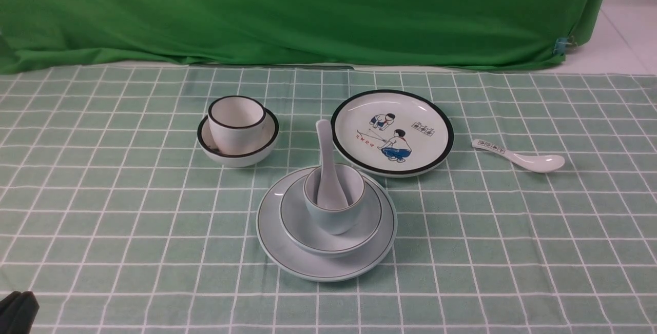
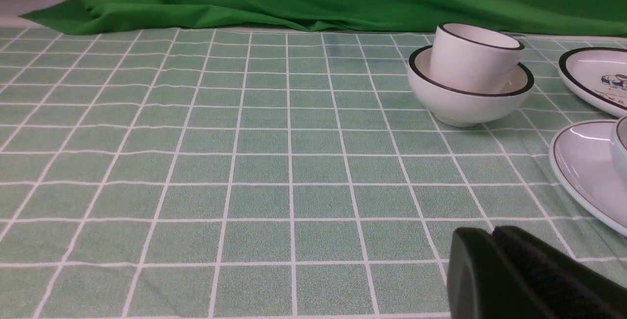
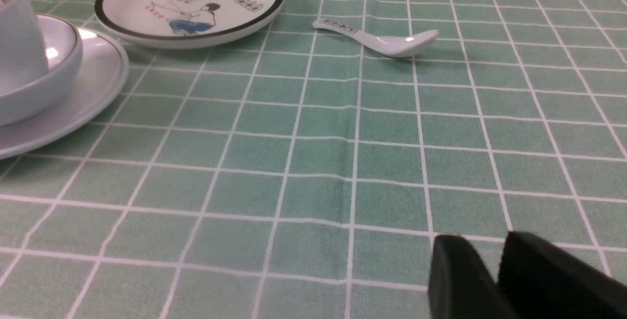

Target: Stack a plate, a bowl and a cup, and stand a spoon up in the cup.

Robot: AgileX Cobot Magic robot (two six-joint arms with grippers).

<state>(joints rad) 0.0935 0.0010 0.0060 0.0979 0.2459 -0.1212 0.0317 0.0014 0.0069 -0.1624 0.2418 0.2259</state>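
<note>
From where I stand the job looks finished. The pale blue-white plate [image 1: 287,259] sits on the checked worktop [image 1: 128,221] near the front middle, the matching bowl [image 1: 354,239] rests on it, the small tapered cup [image 1: 333,218] stands in the bowl, and the plain white spoon [image 1: 325,162] stands in the cup — scoop down, handle rising and leaning a little toward the back.

The relation that matters now is how the stack lies from each arm. The left end effector [image 2: 492,255] is only a dark shape at the near left corner in the front view; its own camera shows the plate's edge off to one side and ahead, well apart from its tips, which appear pressed together with nothing between them. The right end effector [image 3: 482,260] does not show in the front view at all; its camera has the stack at the far edge of the picture, well apart, and its two pads show a narrow gap — close together, holding nothing.

Neither arm is clearly the nearer; both are well clear. My guess is that no further reach is needed, only keeping away from the tall spoon handle.

The black-rimmed cup [image 1: 236,118] in its black-rimmed bowl [image 1: 238,154], the cartoon plate [image 1: 392,131] and the marked spoon [image 1: 518,157] lie behind, untouched.
</note>
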